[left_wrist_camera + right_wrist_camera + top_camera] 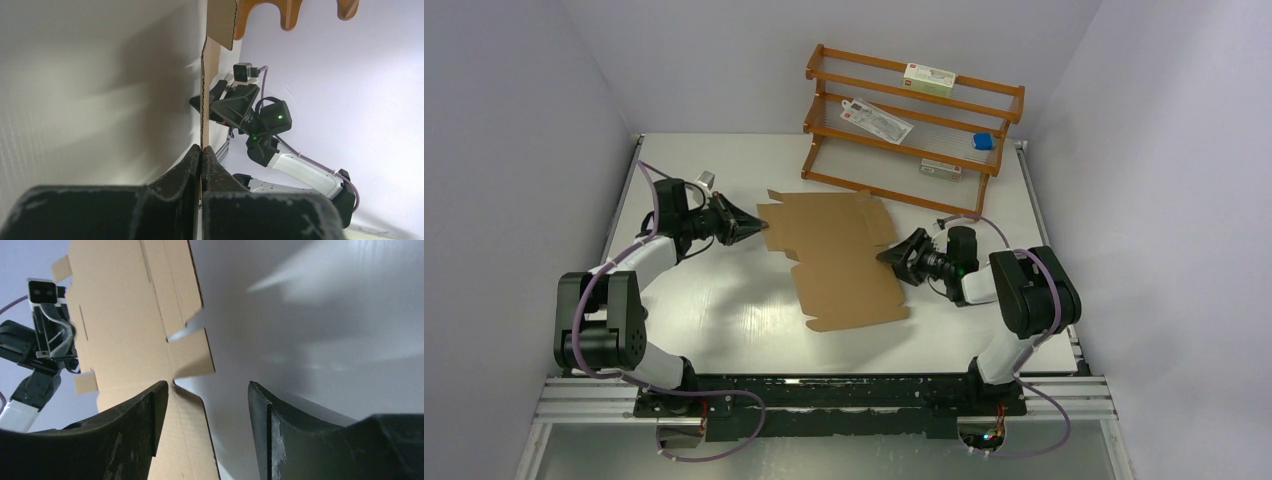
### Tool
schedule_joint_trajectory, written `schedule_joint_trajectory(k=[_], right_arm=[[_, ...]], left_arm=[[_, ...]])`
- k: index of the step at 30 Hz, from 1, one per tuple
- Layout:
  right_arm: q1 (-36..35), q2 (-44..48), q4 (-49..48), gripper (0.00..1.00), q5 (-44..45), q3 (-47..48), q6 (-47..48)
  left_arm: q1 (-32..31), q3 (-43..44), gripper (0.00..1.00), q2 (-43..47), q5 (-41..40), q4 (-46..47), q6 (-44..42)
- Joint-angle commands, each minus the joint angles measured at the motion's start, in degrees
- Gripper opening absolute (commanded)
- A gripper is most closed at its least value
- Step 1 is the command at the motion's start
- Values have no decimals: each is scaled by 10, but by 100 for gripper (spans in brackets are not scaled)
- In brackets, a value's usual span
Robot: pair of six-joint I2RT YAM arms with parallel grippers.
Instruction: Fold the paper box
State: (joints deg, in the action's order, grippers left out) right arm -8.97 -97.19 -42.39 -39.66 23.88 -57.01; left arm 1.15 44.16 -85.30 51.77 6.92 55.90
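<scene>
The paper box [836,255] is a flat brown cardboard sheet with flaps and notches, held up over the middle of the white table [724,320]. My left gripper [757,226] is shut on the sheet's left edge; in the left wrist view the cardboard edge [204,100] runs up from between the closed fingers [187,165]. My right gripper [890,256] is open at the sheet's right edge. In the right wrist view the sheet [125,305] lies ahead, with a notched flap edge between the open fingers [150,410].
A wooden three-tier rack [914,125] stands at the back of the table behind the sheet. It holds a small white and green carton [929,78], a flat white packet [876,120] and a blue item [983,142]. Grey walls close in on both sides.
</scene>
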Motion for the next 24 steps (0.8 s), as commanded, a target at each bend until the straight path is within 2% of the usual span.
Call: schedule_joint_trajectory(k=[1,6,8,14,18,24], right_arm=[[-2,-19,-65,64,-5,17,-20],[0,-35,-88,63,-5,21,-21],[0,-39,-94,59,-9,23,-20],[1,-37,-77,44,-12,30,2],[0,-30,-47,25,-9,35,27],[-8,-10,57,17,20,58,112]], left_arm=[[4,-8,5,14,25,-13,-16],[4,-1,5,15,18,-36,-37],[4,0,5,16,16,-45,-45],[4,-1,5,15,8,-55,-57],[4,3,5,12,-12,-76,-78],[4,13,5,-6,-51,-117,-123]])
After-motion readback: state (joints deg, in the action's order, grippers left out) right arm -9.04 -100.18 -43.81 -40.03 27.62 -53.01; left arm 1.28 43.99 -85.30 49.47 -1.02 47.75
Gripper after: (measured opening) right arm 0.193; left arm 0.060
